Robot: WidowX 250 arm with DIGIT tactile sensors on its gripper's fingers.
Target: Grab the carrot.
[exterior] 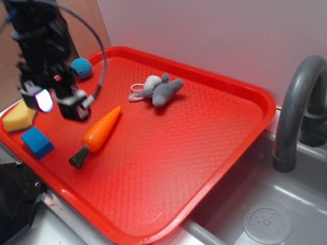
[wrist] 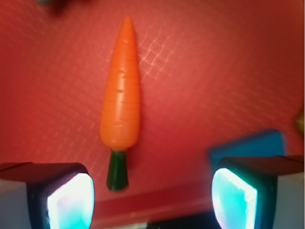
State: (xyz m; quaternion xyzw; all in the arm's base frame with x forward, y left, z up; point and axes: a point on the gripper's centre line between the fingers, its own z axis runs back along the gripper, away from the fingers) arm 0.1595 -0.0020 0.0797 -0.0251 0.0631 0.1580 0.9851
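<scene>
My end effector (exterior: 60, 103) hangs spread wide and empty above the left side of the red tray (exterior: 240, 148), with nothing between its pads (wrist: 71, 200). The carrot (exterior: 99, 133) lies flat on the tray just to the right of me in the exterior view, its point aimed toward the tray's far edge and its dark green stub (exterior: 78, 158) toward the near edge.

To grab it well, I judge I should travel forward until the thick orange body sits midway between my pads, not the stub, which is narrow and near the tray rim. My opening already runs across the carrot's length, so little or no twist seems needed. Then straight down and close gently: the smooth tapered plastic may squirt out if I pinch near the tip.

The wrist view shows the carrot (wrist: 122, 90) ahead of my pads and slightly left of centre, stub nearest me, which the exterior view cannot give so exactly. The exterior view shows my height above the tray and the neighbours: a blue block (exterior: 37, 142) and yellow sponge (exterior: 19, 118) to my left, a blue ball (exterior: 81, 68) behind, a grey plush bunny (exterior: 159, 90) well apart
</scene>
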